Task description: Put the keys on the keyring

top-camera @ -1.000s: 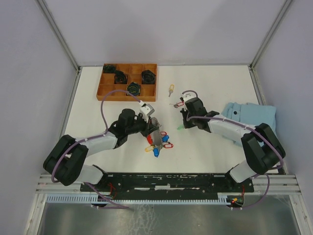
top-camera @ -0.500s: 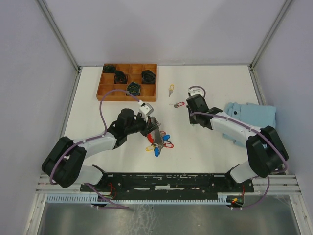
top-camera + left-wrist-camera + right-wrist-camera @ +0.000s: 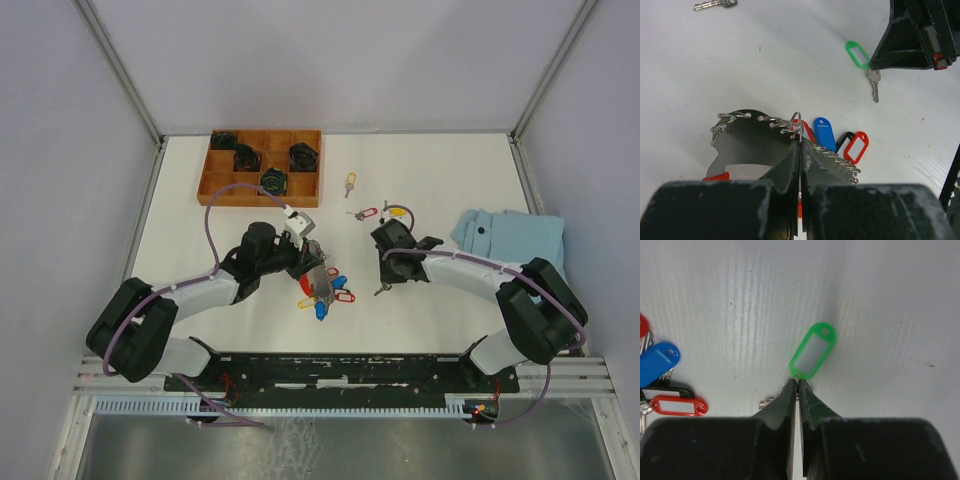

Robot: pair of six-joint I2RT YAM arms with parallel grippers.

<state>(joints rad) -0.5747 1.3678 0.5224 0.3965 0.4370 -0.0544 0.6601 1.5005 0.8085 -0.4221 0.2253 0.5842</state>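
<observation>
My left gripper [image 3: 314, 268] is shut on a wire loop of the keyring [image 3: 827, 150], a grey beaded band carrying blue [image 3: 825, 132] and red [image 3: 856, 147] tags. To its right, my right gripper [image 3: 798, 383] is shut on the small ring of a green-tagged key. The green tag [image 3: 812, 351] lies just past the fingertips, and the silver blade [image 3: 771, 400] pokes out to the left. In the left wrist view the same tag [image 3: 856, 54] and blade [image 3: 874, 86] show under the right gripper. Further keys lie behind: red-tagged [image 3: 365, 213], yellow-tagged [image 3: 398, 211] and another yellow [image 3: 350, 181].
An orange wooden compartment tray [image 3: 260, 190] holding black rolls stands at the back left. A folded light-blue cloth [image 3: 510, 235] lies at the right, beside the right arm. Grey walls enclose the table on three sides.
The right gripper came nearer from beside the red-tagged key down onto the green-tagged key, uncovering a yellow-tagged key. The left gripper and keyring stayed put.
</observation>
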